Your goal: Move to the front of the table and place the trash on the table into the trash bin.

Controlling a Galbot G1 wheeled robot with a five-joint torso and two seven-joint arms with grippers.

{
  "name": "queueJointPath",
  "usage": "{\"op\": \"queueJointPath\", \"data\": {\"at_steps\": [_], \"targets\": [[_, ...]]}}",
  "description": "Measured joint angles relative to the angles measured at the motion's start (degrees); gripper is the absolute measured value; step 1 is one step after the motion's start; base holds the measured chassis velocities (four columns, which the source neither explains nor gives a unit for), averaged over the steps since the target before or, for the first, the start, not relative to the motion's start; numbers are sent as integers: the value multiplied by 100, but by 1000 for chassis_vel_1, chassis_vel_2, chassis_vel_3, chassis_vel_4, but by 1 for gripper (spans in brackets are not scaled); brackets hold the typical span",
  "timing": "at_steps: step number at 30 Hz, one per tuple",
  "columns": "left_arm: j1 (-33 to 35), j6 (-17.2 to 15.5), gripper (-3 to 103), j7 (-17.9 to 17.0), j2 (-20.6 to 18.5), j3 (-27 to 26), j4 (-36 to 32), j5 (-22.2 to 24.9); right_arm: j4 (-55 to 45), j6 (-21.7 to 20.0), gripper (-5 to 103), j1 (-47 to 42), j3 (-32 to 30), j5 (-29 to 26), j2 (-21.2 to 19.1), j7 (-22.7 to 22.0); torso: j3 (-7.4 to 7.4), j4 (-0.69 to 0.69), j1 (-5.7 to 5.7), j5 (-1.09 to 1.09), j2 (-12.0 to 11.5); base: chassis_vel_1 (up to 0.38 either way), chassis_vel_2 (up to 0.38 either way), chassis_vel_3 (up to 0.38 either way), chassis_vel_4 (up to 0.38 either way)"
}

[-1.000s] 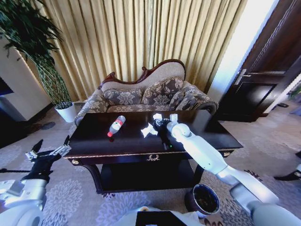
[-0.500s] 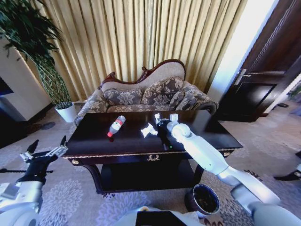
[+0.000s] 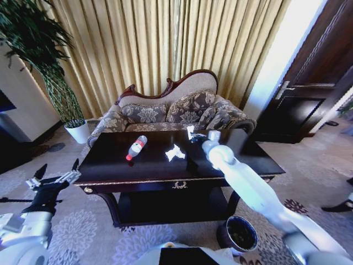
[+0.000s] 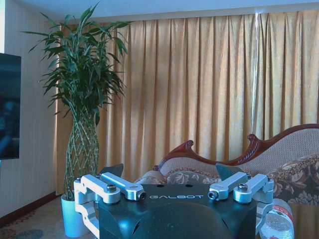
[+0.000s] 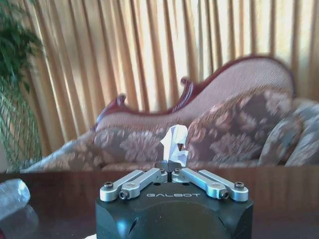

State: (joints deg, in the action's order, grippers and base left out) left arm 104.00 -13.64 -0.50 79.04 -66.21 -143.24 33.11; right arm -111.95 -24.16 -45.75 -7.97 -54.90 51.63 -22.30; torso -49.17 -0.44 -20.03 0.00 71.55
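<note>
The dark glossy table (image 3: 110, 161) stands in front of me. On it lie a clear bottle (image 3: 136, 147) with a red label and a crumpled white paper scrap (image 3: 175, 153). My right gripper (image 3: 195, 136) hovers over the table's far middle, shut on one white paper scrap (image 3: 190, 131). In the right wrist view that scrap (image 5: 175, 142) sticks up from the closed gripper (image 5: 168, 166), with the bottle (image 5: 12, 195) off to the side. My left gripper (image 3: 55, 179) hangs open beside the table's left end, holding nothing; its wrist view shows the gripper (image 4: 169, 172) and the bottle (image 4: 277, 224). The trash bin (image 3: 239, 234) sits on the floor at the table's front right.
A patterned sofa (image 3: 171, 113) stands right behind the table, with curtains (image 3: 165, 44) beyond it. A tall plant in a white pot (image 3: 77, 131) is at the far left. A dark door (image 3: 309, 99) is at the right. Carpet lies in front of the table.
My right gripper has risen off the tabletop with the paper scrap in it. The left arm has barely shifted.
</note>
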Motion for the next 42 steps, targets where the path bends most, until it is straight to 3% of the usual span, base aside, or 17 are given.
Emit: {"op": "queueJointPath", "data": {"at_steps": [4,6,8,9,17,21,35,42], "targets": [[-62,-2,100,-4,45,75,0,6,-956,91,0,-1233,-1021,111,-342,16,1,-1,0,0,0,0,0,0,0],[-98,-8,100,1,44,98,0,8,-1087,172,0,-1525,-1202,256,-399,17,0,0,0,0,1,0,0,0,0],[-239,-115,100,-1,22,126,0,64,-1298,454,0,-2149,-1602,807,-441,114,1,0,0,0,1,0,0,0,0],[-239,-115,100,-1,22,126,0,64,-1298,454,0,-2149,-1602,807,-441,114,1,0,0,0,1,0,0,0,0],[-307,-185,100,100,-108,98,0,355,-1862,1027,0,-3835,-2883,1122,-12,1120,1,0,0,0,1,0,0,0,0],[-305,-229,100,145,-175,81,0,503,-2001,1086,0,-4391,-3224,1225,129,1365,0,0,0,-1,1,0,0,0,0],[-277,-493,100,263,-509,-60,0,753,-2380,1225,0,-5130,-3522,1785,847,1476,-1,1,-2,-2,-1,0,0,0,0],[-277,-574,100,247,-704,-64,0,406,-2510,1256,0,-5192,-3514,1918,1068,1470,-1,1,-2,-2,-1,66,-62,-68,67]]}}
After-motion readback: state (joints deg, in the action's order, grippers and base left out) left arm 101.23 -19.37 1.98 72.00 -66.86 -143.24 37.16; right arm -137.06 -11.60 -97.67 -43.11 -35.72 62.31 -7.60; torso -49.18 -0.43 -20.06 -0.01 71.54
